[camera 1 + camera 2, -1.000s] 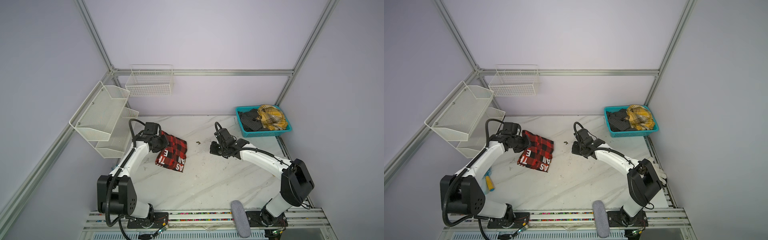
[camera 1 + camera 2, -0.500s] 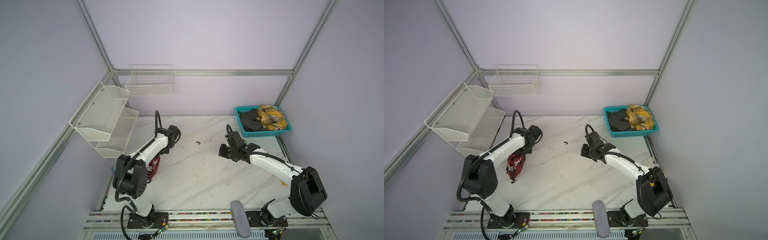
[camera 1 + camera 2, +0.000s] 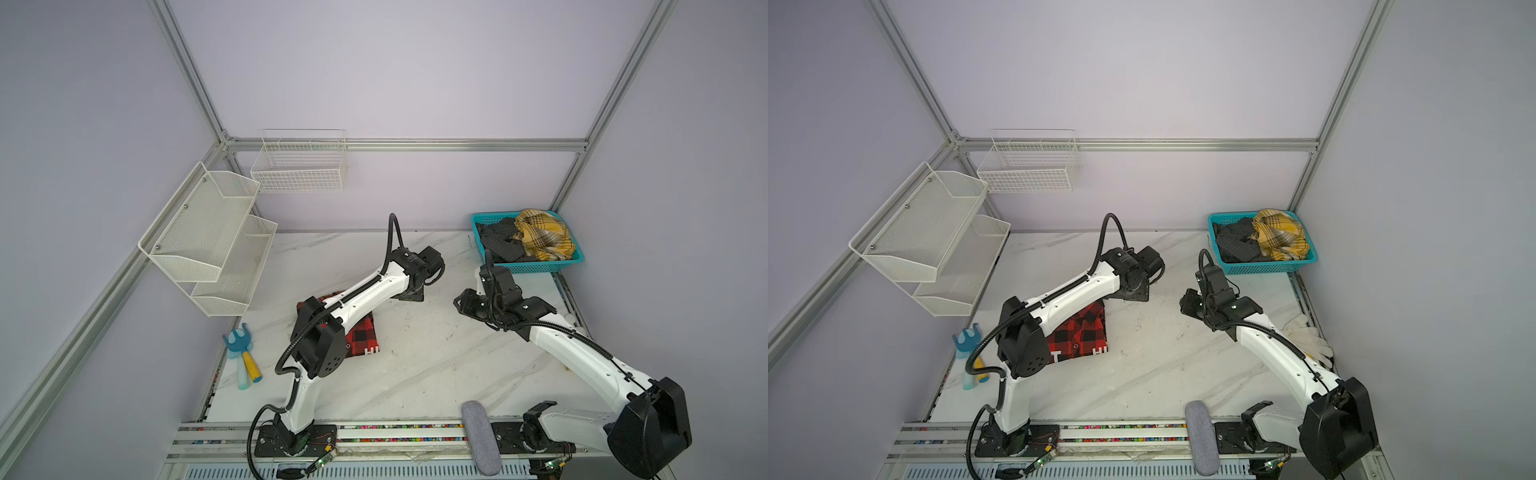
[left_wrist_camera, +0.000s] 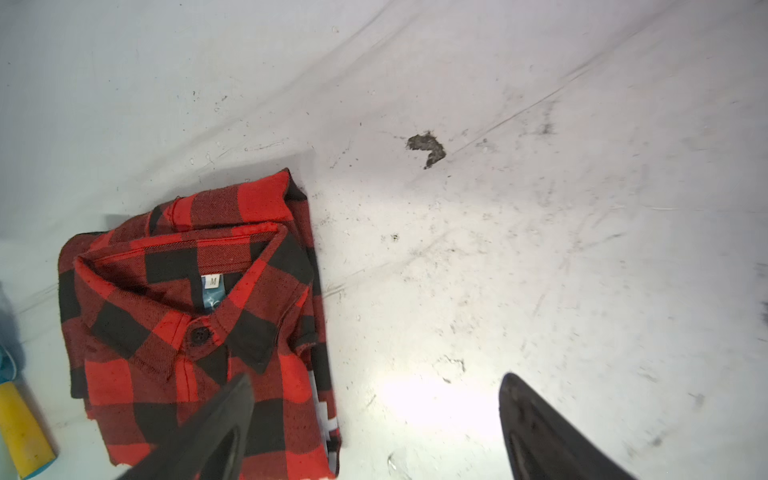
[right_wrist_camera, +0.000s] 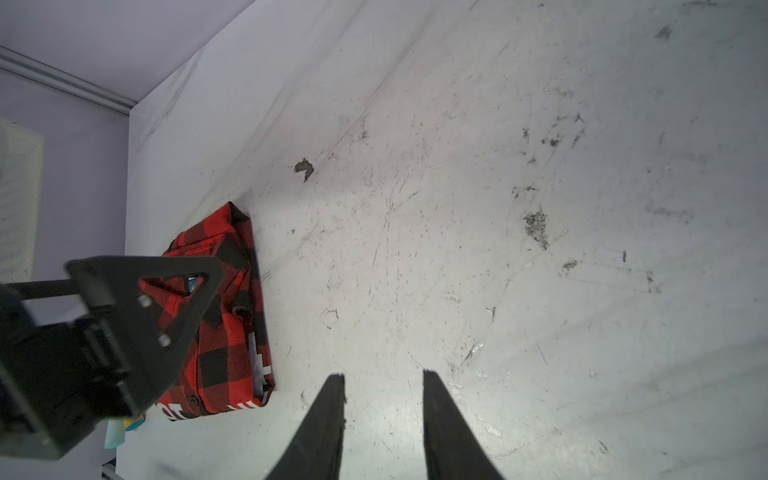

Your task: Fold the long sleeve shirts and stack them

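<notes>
my left gripper [image 4: 376,380] stands wide and empty over bare table, just beside the folded red-and-black shirt [image 4: 187,311], which lies flat at the table's left under my forearm. my right gripper [image 5: 383,374], jaws narrowly apart and holding nothing, is nearer the teal basket [image 3: 536,268] at back right. a yellow plaid shirt [image 3: 540,237] and a dark garment [image 3: 496,245] sit crumpled in it, and nothing stands between.

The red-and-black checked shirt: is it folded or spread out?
Folded. The red-and-black checked shirt lies as a compact rectangle, collar on top, with layered edges along one side and no sleeve spread out.
</notes>
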